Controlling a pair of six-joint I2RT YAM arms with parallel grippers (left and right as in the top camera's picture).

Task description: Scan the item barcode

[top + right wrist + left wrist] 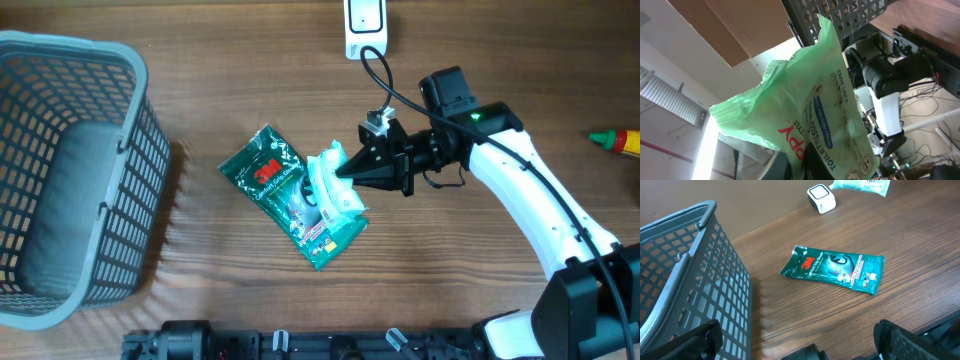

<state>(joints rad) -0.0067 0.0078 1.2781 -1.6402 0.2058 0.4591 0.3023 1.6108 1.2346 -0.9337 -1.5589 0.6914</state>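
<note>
In the right gripper (343, 173), clenched tight, a pale green pack (335, 187) of wipes, gripped at one end. Held off the counter (470, 270), over the upper right part of a dark green 3M pack (283, 190). Seen from the right wrist camera as crumpled green film (810, 110) with blue and red print, filling the middle of the view. Only its lower edge caught at the top of the left wrist view (862, 185), with some black barcode lines on it.

White scanner (366, 27) at the far edge of the counter, well apart from the held pack.

Dark green 3M pack lying flat on the wood (832, 270), touching nothing else on the counter, between the scanner and the left arm.

Grey plastic basket (140, 170) at the left side, near the dark pack but apart from it.

Left gripper (795, 337) released, jaws standing wide at the bottom of its own camera view, holding nothing, well above the near edge of the counter.

Small yellow and red thing (617, 140) at the right edge, too cut off to name.
</note>
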